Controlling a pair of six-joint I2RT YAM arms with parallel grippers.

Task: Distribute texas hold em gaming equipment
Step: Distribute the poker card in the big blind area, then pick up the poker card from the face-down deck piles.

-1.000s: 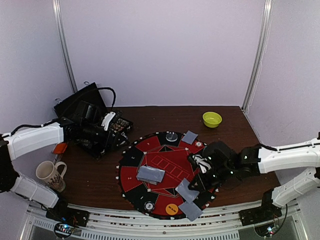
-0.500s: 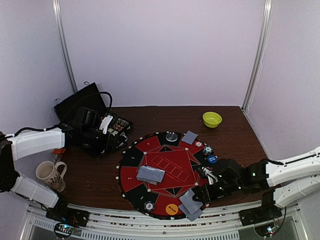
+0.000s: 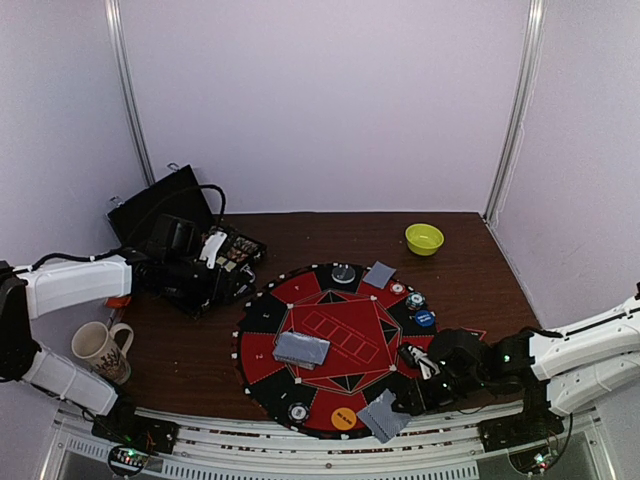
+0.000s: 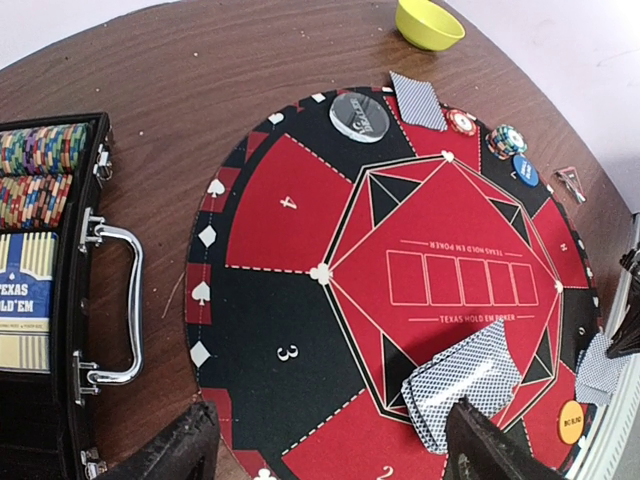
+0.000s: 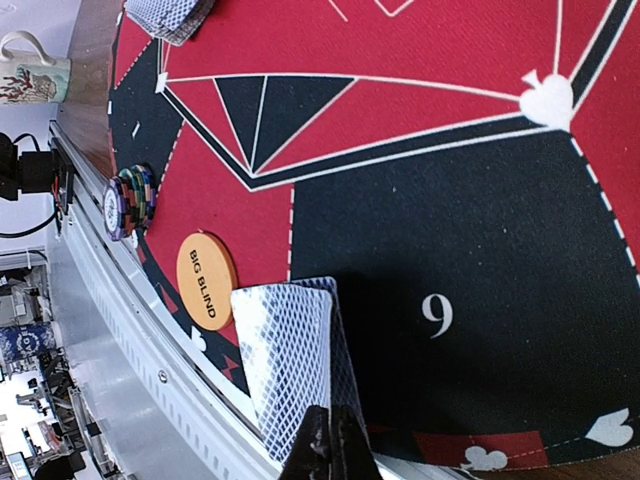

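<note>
At the mat's near rim: I saw the right hand (image 3: 408, 398) clenched on the near edge of the dealt cards (image 3: 383, 415). They lay partly over the rim of the mat (image 3: 265, 350), just beside the orange button (image 3: 343, 418).
Right hand, a second before: it had hung over the mat's right side, and I watched it come down toward the near edge of the counter (image 3: 190, 360).
Dealt cards: earlier they were two separate little heaps at that rim, and now they made one overlapped heap, grey-blue backs up.
Uncovered by the move: the blue button (image 3: 424, 318) and the right chip stack (image 3: 414, 299) at the mat's right rim, which the arm had hidden.
Left hand (image 4: 332, 430): released, fingers spread wide, hovering by the open chip case (image 4: 50, 250); it had barely shifted.
Deck (image 3: 301, 349): unmoved on the red field, left of the middle.
Far rim: the single card (image 3: 379, 274) and the dark dealer disc (image 3: 344, 273) lay as before.
Near chip stack (image 3: 298, 411): unmoved, left of the orange button.
Green bowl (image 3: 424, 238): unmoved at the counter's far right.
</note>
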